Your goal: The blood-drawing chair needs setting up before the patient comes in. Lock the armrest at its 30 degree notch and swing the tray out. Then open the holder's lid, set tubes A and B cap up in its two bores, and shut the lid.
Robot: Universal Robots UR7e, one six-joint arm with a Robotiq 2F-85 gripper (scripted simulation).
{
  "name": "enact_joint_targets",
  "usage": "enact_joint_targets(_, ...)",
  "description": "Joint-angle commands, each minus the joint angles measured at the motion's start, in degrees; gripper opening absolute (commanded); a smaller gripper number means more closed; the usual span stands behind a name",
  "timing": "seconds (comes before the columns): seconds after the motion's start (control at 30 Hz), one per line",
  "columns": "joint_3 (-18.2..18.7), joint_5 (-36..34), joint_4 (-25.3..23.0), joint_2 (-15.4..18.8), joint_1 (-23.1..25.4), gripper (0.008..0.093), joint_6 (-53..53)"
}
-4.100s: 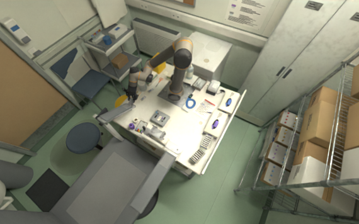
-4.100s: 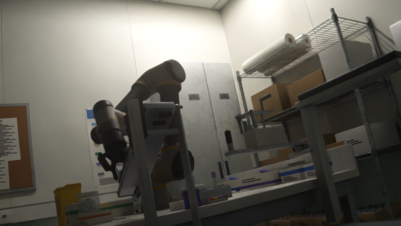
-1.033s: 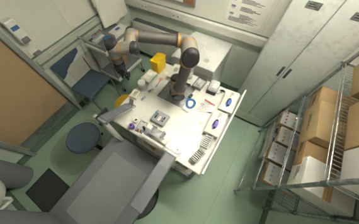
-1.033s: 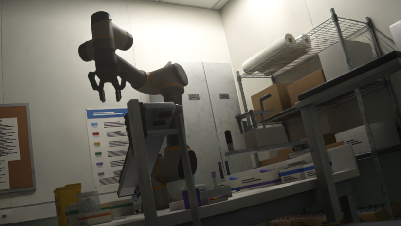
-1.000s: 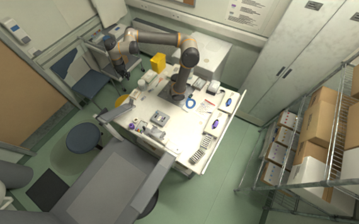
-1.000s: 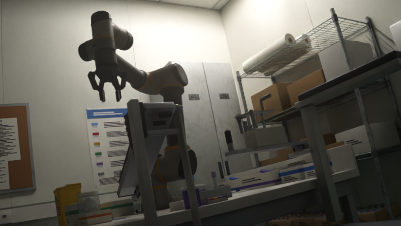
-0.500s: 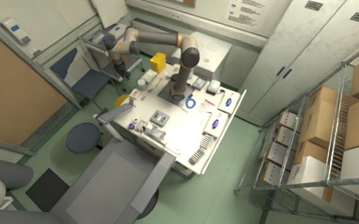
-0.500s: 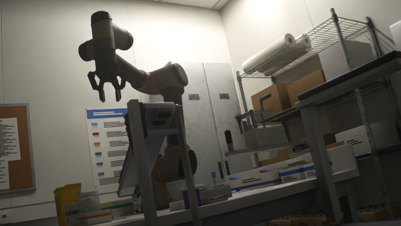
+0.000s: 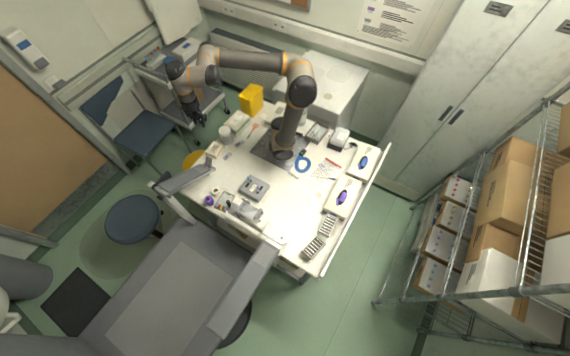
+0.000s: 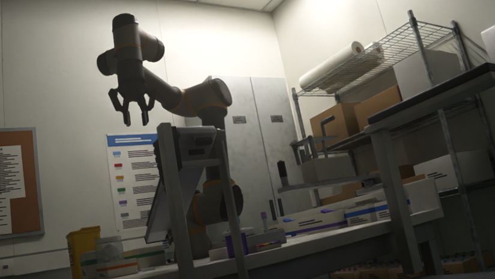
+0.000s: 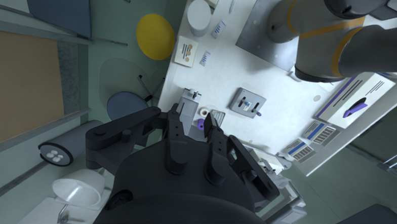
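At the near left corner of the white table, the chair's grey armrest (image 9: pixel 184 181) juts out from the chair toward the table edge, seen tilted from the second side camera (image 10: pixel 187 163). A grey tube tray (image 9: pixel 253 188) with a purple-capped tube (image 11: pixel 258 113) lies mid-table. The holder (image 9: pixel 245 210) sits near the table's front edge beside a purple cap (image 9: pixel 208 200). My gripper (image 10: pixel 135 119) hangs high in the air above the armrest, open and empty (image 11: pixel 191 122). I cannot tell the lid's position.
A yellow sharps bin (image 9: pixel 250 99) stands at the table's back left. A blue stool (image 9: pixel 132 218) sits on the floor left of the chair. Glove boxes (image 9: pixel 343 196) line the table's right side, and a wire shelf (image 9: pixel 500 210) of cartons fills the right wall.
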Motion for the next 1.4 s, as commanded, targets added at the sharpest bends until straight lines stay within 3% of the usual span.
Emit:
enact_joint_targets(0.0,-0.03,0.00,-0.03,-0.02,0.00,0.0480,0.00)
enact_joint_targets(0.33,-0.04,0.00,-0.02,-0.01,0.49,0.0480,0.48)
enact_joint_targets(0.5,-0.16,0.01,-0.04,0.13,4.01,0.0480,3.96)
enact_joint_targets(0.77,-2.33,0.02,-0.46,2.72,17.70,0.0480,17.59)
enact_joint_targets(1.07,-10.27,0.00,-0.99,11.21,35.33,0.0480,35.28)
enact_joint_targets(1.37,-17.58,-0.02,-0.42,17.91,43.63,0.0480,43.69)
